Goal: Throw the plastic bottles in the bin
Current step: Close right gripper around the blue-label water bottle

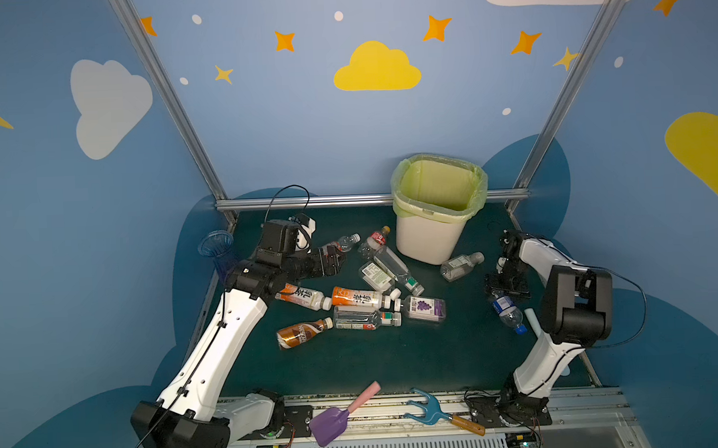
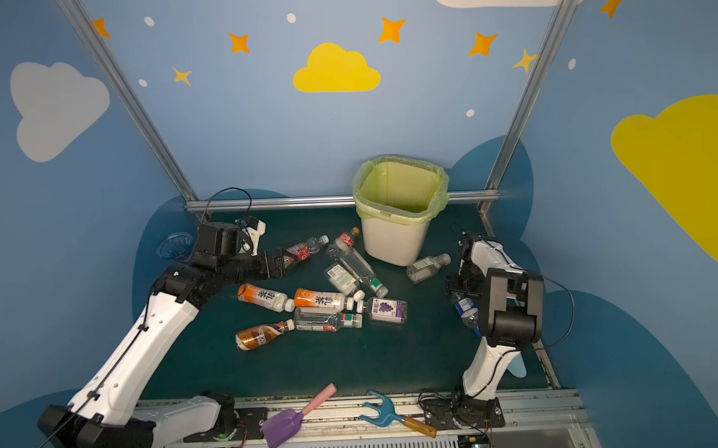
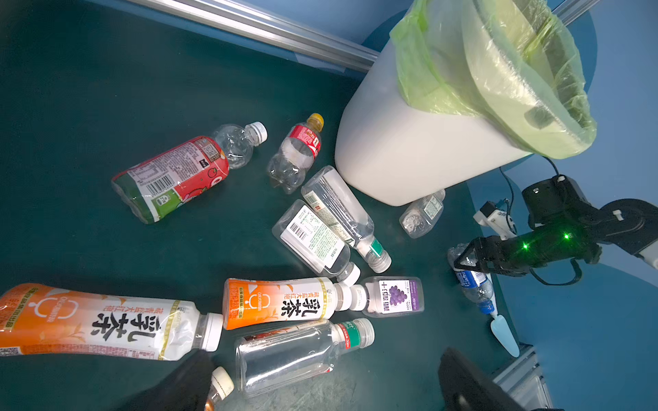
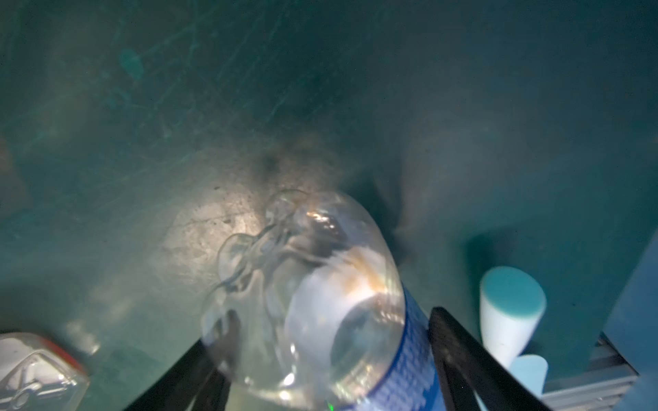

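Several plastic bottles lie on the dark green table left of the bin [image 1: 428, 238], among them two orange-labelled ones [image 1: 302, 297] [image 1: 354, 298], a purple one [image 1: 425, 307], a brown one [image 1: 301, 333] and a red-labelled one [image 1: 343, 243] [image 3: 178, 174]. My left gripper [image 1: 338, 261] [image 3: 320, 391] hovers open beside the red-labelled bottle, holding nothing. At the right edge a blue-labelled bottle [image 1: 509, 312] [image 4: 320, 284] lies on the table. My right gripper [image 1: 503, 298] [image 4: 320, 356] is low over it, open, one finger close on each side of its body. The cream bin with its yellow-green bag stands upright at the back.
A clear square bottle [image 1: 461, 266] lies against the bin's right foot. A blue ribbed vase [image 1: 217, 248] stands at the far left edge. A purple shovel [image 1: 336, 417] and blue fork [image 1: 428, 409] lie on the front rail; a pale trowel handle [image 4: 509, 306] lies beside the blue-labelled bottle.
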`<move>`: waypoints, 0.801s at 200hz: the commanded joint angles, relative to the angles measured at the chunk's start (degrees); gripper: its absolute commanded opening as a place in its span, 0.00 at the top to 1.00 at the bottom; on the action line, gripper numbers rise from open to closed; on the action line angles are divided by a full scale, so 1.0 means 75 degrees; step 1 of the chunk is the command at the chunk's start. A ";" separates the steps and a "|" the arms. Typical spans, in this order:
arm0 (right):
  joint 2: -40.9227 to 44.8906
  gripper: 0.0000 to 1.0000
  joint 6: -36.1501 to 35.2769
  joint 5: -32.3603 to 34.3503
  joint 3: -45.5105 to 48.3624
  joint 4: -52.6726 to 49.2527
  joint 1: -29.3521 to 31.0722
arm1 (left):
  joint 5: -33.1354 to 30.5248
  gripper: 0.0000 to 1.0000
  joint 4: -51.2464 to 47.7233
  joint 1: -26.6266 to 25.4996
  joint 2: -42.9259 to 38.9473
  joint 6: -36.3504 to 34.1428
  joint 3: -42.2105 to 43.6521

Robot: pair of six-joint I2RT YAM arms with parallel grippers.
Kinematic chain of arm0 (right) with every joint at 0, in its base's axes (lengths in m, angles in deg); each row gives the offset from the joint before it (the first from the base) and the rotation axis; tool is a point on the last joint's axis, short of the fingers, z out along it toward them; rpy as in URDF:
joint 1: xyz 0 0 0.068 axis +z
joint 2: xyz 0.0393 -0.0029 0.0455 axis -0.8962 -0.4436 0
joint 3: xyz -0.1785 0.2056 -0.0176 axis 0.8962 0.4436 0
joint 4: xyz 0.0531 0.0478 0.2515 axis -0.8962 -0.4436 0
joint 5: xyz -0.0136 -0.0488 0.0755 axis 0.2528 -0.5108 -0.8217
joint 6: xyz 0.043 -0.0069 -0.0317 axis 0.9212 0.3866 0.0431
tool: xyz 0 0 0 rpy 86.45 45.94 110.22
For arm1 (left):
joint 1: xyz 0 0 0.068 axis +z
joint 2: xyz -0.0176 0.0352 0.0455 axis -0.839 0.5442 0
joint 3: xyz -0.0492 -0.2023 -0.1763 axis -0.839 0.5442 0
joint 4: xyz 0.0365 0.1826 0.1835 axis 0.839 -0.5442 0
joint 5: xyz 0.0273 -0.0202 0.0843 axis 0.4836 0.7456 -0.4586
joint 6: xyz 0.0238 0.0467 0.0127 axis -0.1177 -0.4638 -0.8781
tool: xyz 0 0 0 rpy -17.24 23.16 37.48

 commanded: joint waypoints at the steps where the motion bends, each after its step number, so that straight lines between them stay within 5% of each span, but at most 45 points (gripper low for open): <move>1: -0.0223 0.22 0.0155 -0.0504 -0.0151 -0.0011 0.0053 | 0.0011 0.00 -0.0035 0.0033 -0.0123 -0.0009 0.0089; 95: -0.0489 0.56 0.0506 -0.0929 -0.0090 0.0242 -0.0063 | 0.0044 0.00 -0.0058 0.0056 0.0018 0.0011 0.0067; 160: 0.0203 0.66 0.0872 -0.1696 0.0375 0.0757 -0.0353 | 0.0037 0.00 -0.0107 0.0056 0.0114 -0.0013 0.0077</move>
